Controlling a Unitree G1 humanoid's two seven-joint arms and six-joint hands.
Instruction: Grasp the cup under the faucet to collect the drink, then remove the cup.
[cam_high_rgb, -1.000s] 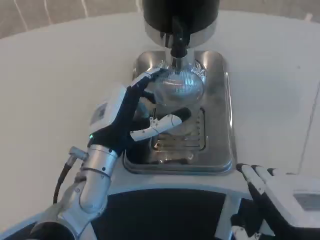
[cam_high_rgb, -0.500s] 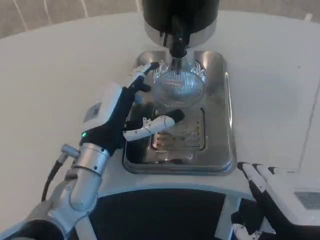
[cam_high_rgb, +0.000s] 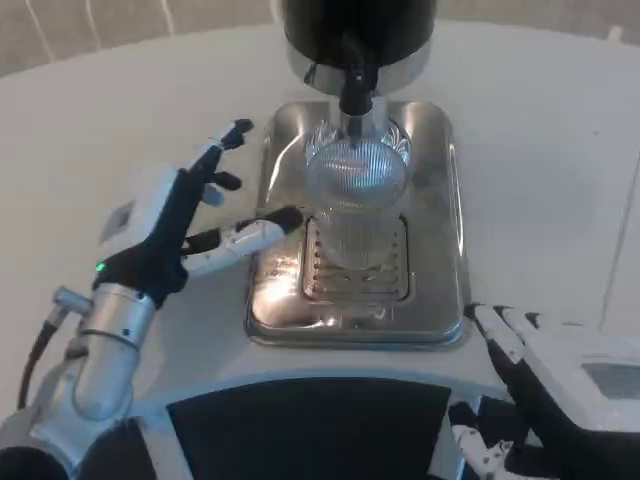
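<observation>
Head view: cup (cam_high_rgb: 356, 195) upright on steel drip tray (cam_high_rgb: 440, 240), frame center, under black faucet (cam_high_rgb: 355, 85). Left hand (cam_high_rgb: 165, 225) at tray's left edge, fingers wide, holding nothing. Right hand (cam_high_rgb: 555, 385) lower right, fingers apart w/ nothing in them, near tray's front-right corner.

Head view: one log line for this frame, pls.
cup: on drip tray, under faucet | left hand: open, beside cup, apart | right hand: near table edge, idle
</observation>
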